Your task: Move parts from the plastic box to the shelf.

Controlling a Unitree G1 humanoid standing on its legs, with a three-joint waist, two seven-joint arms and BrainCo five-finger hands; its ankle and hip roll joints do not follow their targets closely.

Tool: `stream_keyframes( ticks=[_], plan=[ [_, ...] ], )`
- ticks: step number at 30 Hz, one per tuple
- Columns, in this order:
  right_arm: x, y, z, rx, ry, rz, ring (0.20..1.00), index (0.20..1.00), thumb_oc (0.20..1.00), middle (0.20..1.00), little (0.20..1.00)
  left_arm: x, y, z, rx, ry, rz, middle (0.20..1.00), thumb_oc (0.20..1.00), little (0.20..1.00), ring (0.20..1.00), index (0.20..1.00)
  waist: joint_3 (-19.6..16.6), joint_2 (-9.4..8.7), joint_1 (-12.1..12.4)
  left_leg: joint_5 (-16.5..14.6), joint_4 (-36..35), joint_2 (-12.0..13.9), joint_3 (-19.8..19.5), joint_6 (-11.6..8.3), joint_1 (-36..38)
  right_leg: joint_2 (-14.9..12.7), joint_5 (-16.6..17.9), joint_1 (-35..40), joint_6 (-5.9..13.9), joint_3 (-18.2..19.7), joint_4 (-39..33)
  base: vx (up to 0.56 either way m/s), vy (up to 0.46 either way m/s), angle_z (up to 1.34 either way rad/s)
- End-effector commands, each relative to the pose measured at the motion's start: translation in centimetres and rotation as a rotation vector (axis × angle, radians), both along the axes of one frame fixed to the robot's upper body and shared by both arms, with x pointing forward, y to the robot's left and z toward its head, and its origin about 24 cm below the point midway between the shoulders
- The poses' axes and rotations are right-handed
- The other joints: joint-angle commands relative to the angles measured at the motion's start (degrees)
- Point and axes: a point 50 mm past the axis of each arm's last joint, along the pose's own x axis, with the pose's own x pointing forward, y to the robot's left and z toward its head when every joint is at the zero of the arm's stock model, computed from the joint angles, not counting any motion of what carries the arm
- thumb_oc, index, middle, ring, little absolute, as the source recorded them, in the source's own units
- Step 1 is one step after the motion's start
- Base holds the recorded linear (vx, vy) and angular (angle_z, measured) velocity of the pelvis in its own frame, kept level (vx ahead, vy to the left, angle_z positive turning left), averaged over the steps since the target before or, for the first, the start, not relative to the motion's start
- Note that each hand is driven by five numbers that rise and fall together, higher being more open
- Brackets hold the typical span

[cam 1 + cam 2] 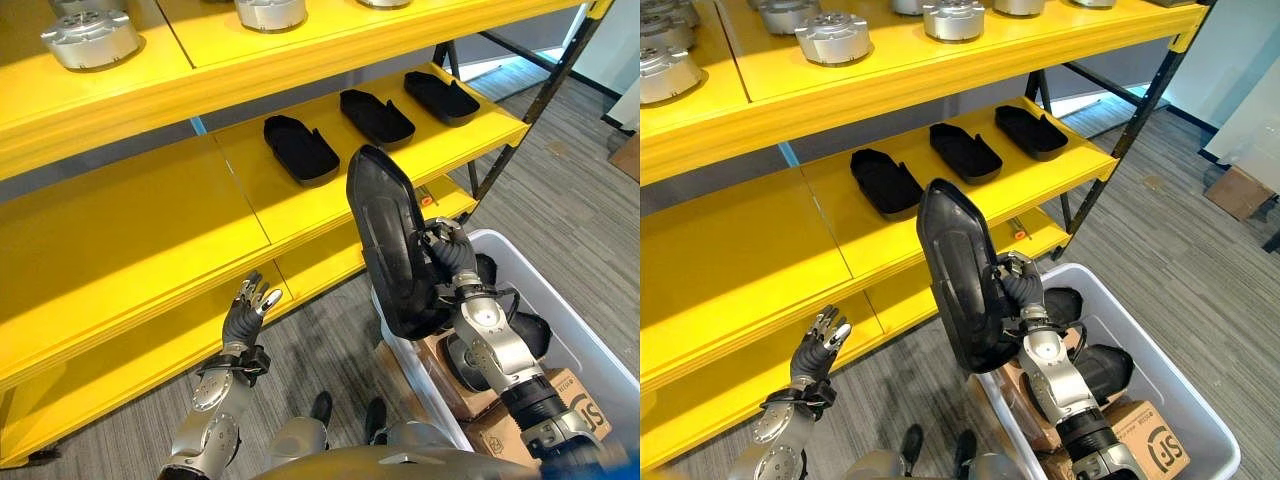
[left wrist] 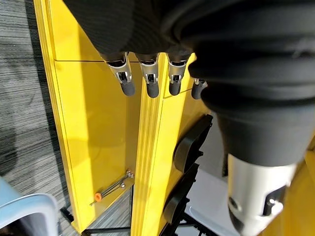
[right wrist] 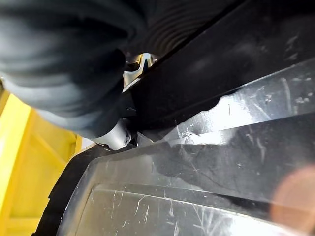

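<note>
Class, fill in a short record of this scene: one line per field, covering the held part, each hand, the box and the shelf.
Held part: long black moulded plastic part, upright above the box
Right hand: curled round the part's edge
Left hand: open, idle, near the lower shelf
Box: pale plastic box, more dark parts inside
Shelf: yellow shelf, three black parts in a row

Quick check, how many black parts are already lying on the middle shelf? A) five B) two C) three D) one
C: three black parts lie in a row on the middle shelf, while the right hand holds a fourth black part upright above the plastic box.
</note>
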Motion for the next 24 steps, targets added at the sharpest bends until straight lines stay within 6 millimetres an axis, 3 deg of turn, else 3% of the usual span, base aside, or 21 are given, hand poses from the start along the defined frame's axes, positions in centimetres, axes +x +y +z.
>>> stream_keyframes(
  ticks=[1, 3, 5, 6, 7, 8, 9, 10, 11, 12, 13, 14, 16, 18, 24],
  plan=[
    [0.2, 0.7, 3.9, 0.065, -0.200, 0.053, 0.200, 0.200, 0.200, 0.200, 0.200, 0.1, 1.4, 2.0, 0.002, -0.108, 0.053, 1.000, 1.000, 1.000, 1.000, 1.000, -1.0, -2.07, -0.2, -7.9, 16.4, -5.2, 8.5, -0.93, -2.0, -2.0, -0.4, 1.2, 3.42, 0.4, -2.3, -0.08, -0.026, 0.38],
    [0.2, 0.3, 4.2, 0.054, -0.214, 0.045, 0.200, 0.200, 0.200, 0.200, 0.200, 0.3, 1.3, 2.3, -0.012, -0.127, 0.057, 1.000, 1.000, 1.000, 1.000, 1.000, 1.3, -1.90, 0.1, -2.7, 26.1, -3.4, 11.1, -6.30, -6.3, -2.2, -0.6, 2.4, 2.55, -0.7, -2.5, -0.12, -0.044, 0.43],
    [0.2, 0.3, 4.2, 0.056, -0.215, 0.043, 0.200, 0.200, 0.200, 0.200, 0.200, 0.3, 1.2, 2.1, -0.014, -0.118, 0.061, 1.000, 1.000, 1.000, 1.000, 1.000, 2.0, -2.27, 0.7, -1.3, 28.4, -0.6, 12.5, -5.84, -8.6, -2.6, -1.0, 2.8, 2.04, -1.3, -2.4, -0.08, -0.041, 0.62],
    [0.2, 0.3, 4.2, 0.056, -0.215, 0.043, 0.200, 0.200, 0.200, 0.200, 0.200, 0.3, 1.2, 2.1, -0.014, -0.118, 0.061, 1.000, 1.000, 1.000, 1.000, 1.000, 2.0, -2.18, 0.7, -1.4, 28.7, -0.5, 12.6, -5.85, -8.7, -2.5, -1.0, 2.7, 2.02, -1.3, -2.3, -0.01, -0.023, 0.44],
    [0.2, 0.3, 4.1, 0.062, -0.209, 0.038, 0.200, 0.200, 0.200, 0.200, 0.200, 0.2, 1.3, 2.0, -0.010, -0.113, 0.065, 1.000, 1.000, 1.000, 1.000, 1.000, 2.0, -2.43, 0.8, -1.7, 27.3, 2.3, 13.1, -4.55, -8.5, -2.8, -1.5, 2.8, 1.92, -1.4, -2.0, 0.08, 0.016, 0.22],
    [0.3, 0.4, 3.9, 0.066, -0.196, 0.035, 0.200, 0.200, 0.200, 0.200, 0.200, -0.3, 1.5, 1.7, -0.008, -0.092, 0.071, 1.000, 1.000, 1.000, 1.000, 1.000, 1.6, -2.94, 1.1, -1.9, 19.1, 8.1, 12.5, -3.31, -5.6, -3.7, -2.7, 3.5, 2.09, -1.7, -1.3, 0.08, 0.015, 0.14],
    [0.3, 0.4, 3.9, 0.066, -0.196, 0.035, 0.200, 0.200, 0.200, 0.200, 0.200, -0.3, 1.5, 1.7, -0.008, -0.092, 0.071, 1.000, 1.000, 1.000, 1.000, 1.000, 1.7, -2.96, 1.1, -1.8, 19.0, 8.1, 12.6, -3.30, -5.5, -3.7, -2.7, 3.6, 2.10, -1.7, -1.3, 0.15, 0.087, 0.26],
    [0.5, 0.4, 3.8, 0.061, -0.191, 0.024, 0.200, 0.200, 0.200, 0.200, 0.200, -0.4, 1.6, 1.7, -0.005, -0.084, 0.081, 1.000, 1.000, 1.000, 1.000, 1.000, 0.9, -2.43, 1.2, 2.5, 7.4, 13.5, 9.9, -3.76, -4.3, -3.8, -4.2, 3.3, 2.60, -1.7, -0.2, 0.08, 0.057, 0.33],
    [0.5, 0.4, 3.8, 0.061, -0.191, 0.025, 0.200, 0.200, 0.200, 0.200, 0.200, -0.5, 1.6, 1.7, -0.006, -0.083, 0.081, 1.000, 1.000, 1.000, 1.000, 1.000, 0.9, -2.47, 1.2, 2.9, 6.6, 13.5, 10.0, -3.86, -3.8, -3.8, -4.3, 3.3, 2.53, -1.7, -0.1, 0.15, 0.142, 0.35],
    [0.8, 0.2, 3.8, 0.054, -0.190, 0.002, 0.200, 0.200, 0.200, 0.200, 0.200, -0.2, 1.7, 1.8, -0.011, -0.084, 0.094, 1.000, 1.000, 1.000, 1.000, 1.000, 0.6, -1.58, 1.0, 8.1, 0.8, 18.1, 8.7, -4.98, -4.1, -3.7, -5.8, 3.0, 2.62, -1.6, 1.3, 0.07, 0.071, 0.33],
    [0.8, 0.2, 3.8, 0.054, -0.190, 0.002, 0.200, 0.200, 0.200, 0.200, 0.200, -0.2, 1.7, 1.8, -0.011, -0.084, 0.094, 1.000, 1.000, 1.000, 1.000, 1.000, 0.6, -1.55, 1.0, 8.4, 0.2, 18.2, 8.7, -5.07, -3.8, -3.7, -5.9, 3.0, 2.56, -1.6, 1.5, 0.11, 0.156, 0.21],
    [0.9, 0.0, 3.9, 0.050, -0.196, -0.012, 0.200, 0.200, 0.200, 0.200, 0.200, 0.1, 1.6, 1.9, -0.013, -0.090, 0.093, 1.000, 1.000, 1.000, 1.000, 1.000, 0.5, -0.82, 0.7, 11.0, -2.7, 20.3, 10.5, -6.26, -4.0, -3.8, -6.8, 3.2, 2.79, -2.1, 2.1, 0.08, 0.131, 0.20],
    [0.7, -0.4, 4.0, 0.035, -0.198, -0.023, 0.200, 0.200, 0.200, 0.200, 0.200, 0.8, 1.2, 2.0, -0.024, -0.099, 0.065, 1.000, 1.000, 1.000, 1.000, 1.000, 0.1, 1.00, 0.7, 12.1, -6.5, 21.6, 14.3, -7.93, -2.8, -4.9, -7.5, 4.2, 3.34, -3.8, 2.9, 0.18, 0.279, 0.15],
    [0.6, -0.2, 3.9, 0.034, -0.199, -0.017, 0.200, 0.200, 0.200, 0.200, 0.200, 0.6, 1.1, 1.7, -0.020, -0.089, 0.056, 1.000, 1.000, 1.000, 1.000, 1.000, -0.9, 1.93, 1.3, 11.1, -7.3, 20.7, 13.3, -8.27, -2.4, -5.5, -7.3, 5.4, 4.09, -4.1, 2.1, 0.18, 0.273, 0.32],
    [0.4, 0.5, 3.3, 0.028, -0.179, -0.007, 0.200, 0.200, 0.200, 0.200, 0.200, 0.6, 2.1, 2.3, 0.023, -0.106, 0.060, 1.000, 1.000, 1.000, 1.000, 1.000, -0.7, 0.06, 3.7, 4.3, 1.7, 15.1, 14.3, -5.68, -5.4, -11.4, -6.0, 9.2, 7.23, -4.8, 0.8, 0.17, 0.236, 0.22]
  ],
)
